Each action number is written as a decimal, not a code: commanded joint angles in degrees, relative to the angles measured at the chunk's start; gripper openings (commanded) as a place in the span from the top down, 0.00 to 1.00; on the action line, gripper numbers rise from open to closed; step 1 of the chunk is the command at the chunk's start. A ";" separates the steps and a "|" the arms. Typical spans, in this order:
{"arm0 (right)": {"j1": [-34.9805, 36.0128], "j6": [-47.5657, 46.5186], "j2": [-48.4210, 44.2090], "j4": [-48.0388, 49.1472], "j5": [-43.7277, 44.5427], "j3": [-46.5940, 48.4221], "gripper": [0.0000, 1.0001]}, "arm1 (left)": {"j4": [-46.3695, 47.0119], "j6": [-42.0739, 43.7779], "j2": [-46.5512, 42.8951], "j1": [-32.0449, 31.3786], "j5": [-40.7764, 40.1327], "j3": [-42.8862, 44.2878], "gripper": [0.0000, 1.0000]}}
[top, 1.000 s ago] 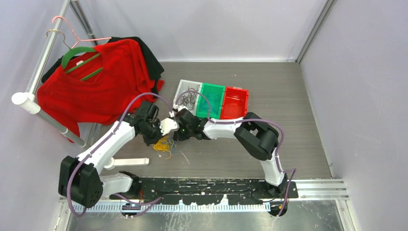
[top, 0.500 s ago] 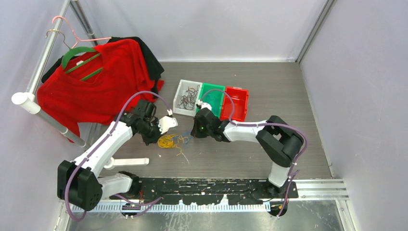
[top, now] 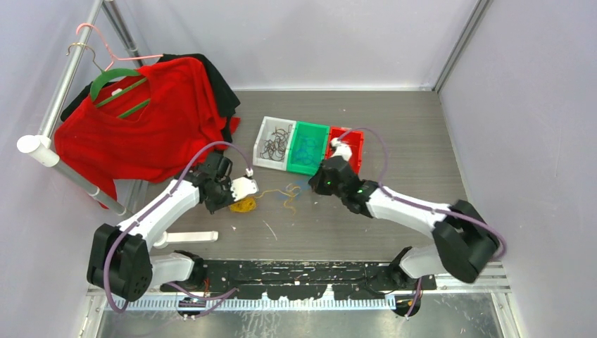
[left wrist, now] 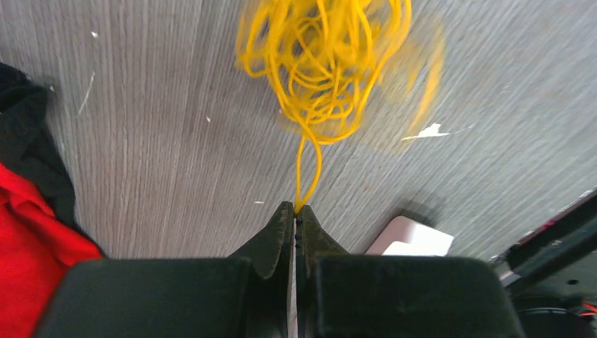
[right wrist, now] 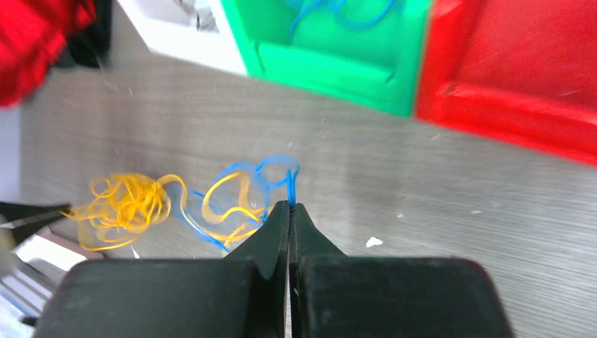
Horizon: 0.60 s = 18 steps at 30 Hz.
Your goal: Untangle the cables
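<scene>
A tangled bundle of yellow cable [left wrist: 324, 56] lies on the grey table, and my left gripper [left wrist: 296, 208] is shut on a loop coming out of it. From above, the left gripper [top: 236, 202] sits at the bundle [top: 244, 205]. To the right, my right gripper [right wrist: 289, 205] is shut on a blue cable [right wrist: 281, 165], which loops together with a yellow strand [right wrist: 225, 204] that leads back to the bundle [right wrist: 123, 204]. Seen from above, the right gripper [top: 311, 184] is in front of the green bin. Loose strands [top: 288, 196] stretch between the two grippers.
Behind the right gripper stand three bins in a row: a white bin [top: 261, 146] holding dark cables [top: 276, 144], a green bin [top: 292, 160] holding blue cables [top: 308, 149], and a red bin [top: 350, 144]. A red shirt [top: 134, 120] hangs at the left. A white flat piece [top: 190, 236] lies near the left arm.
My right gripper has shut and swung right, away from the left one, drawing blue and yellow strands out of the bundle. The left gripper has stayed shut near the yellow bundle.
</scene>
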 commanded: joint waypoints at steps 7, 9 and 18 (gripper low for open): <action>-10.86 -0.98 -21.63 -13.28 6.91 -0.41 0.99 | 10.06 8.03 1.80 0.47 -12.26 -6.08 1.00; -12.58 -1.50 -24.65 -15.11 5.63 0.51 0.99 | 10.66 8.61 1.87 0.52 -12.65 -6.87 1.00; -16.63 -5.08 -28.16 -22.25 2.77 10.13 0.99 | 4.75 7.69 -0.74 0.49 -6.03 -4.76 1.00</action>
